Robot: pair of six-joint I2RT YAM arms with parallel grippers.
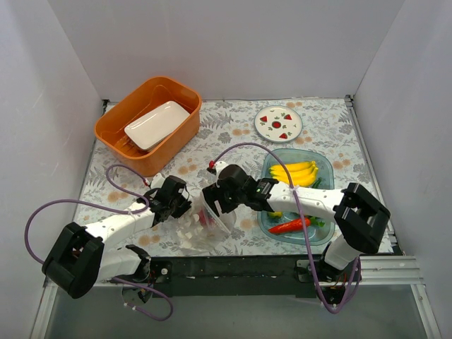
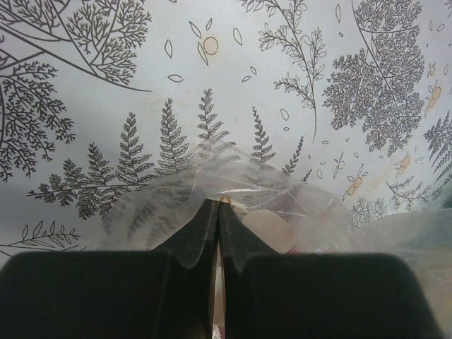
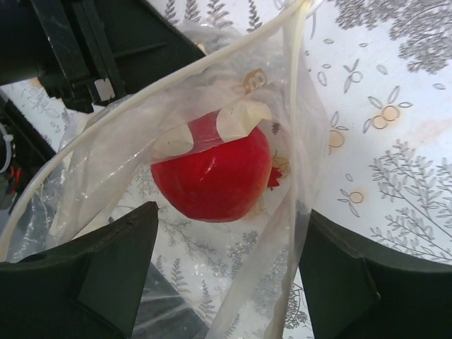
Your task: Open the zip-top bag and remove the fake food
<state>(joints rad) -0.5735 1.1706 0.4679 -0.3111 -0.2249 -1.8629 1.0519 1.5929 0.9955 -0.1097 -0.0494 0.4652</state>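
The clear zip-top bag (image 1: 201, 224) with white dots lies at the table's front centre, its mouth held open. A red round pomegranate (image 3: 212, 178) sits inside it, seen through the plastic, and shows red in the top view (image 1: 204, 217). My left gripper (image 1: 179, 205) is shut on the bag's left edge (image 2: 219, 185). My right gripper (image 1: 215, 199) is open, its fingers (image 3: 106, 272) spread at the bag's mouth just short of the pomegranate, one side of the bag's rim (image 3: 296, 212) running between them. Yellow bananas (image 1: 295, 172), a long red pepper (image 1: 290, 226) and green bits lie in the blue tray (image 1: 321, 236).
An orange tub (image 1: 113, 134) holding a white rectangular dish (image 1: 157, 124) stands at the back left. A white round plate (image 1: 278, 123) printed with strawberries lies at the back centre. White walls close in the table on three sides.
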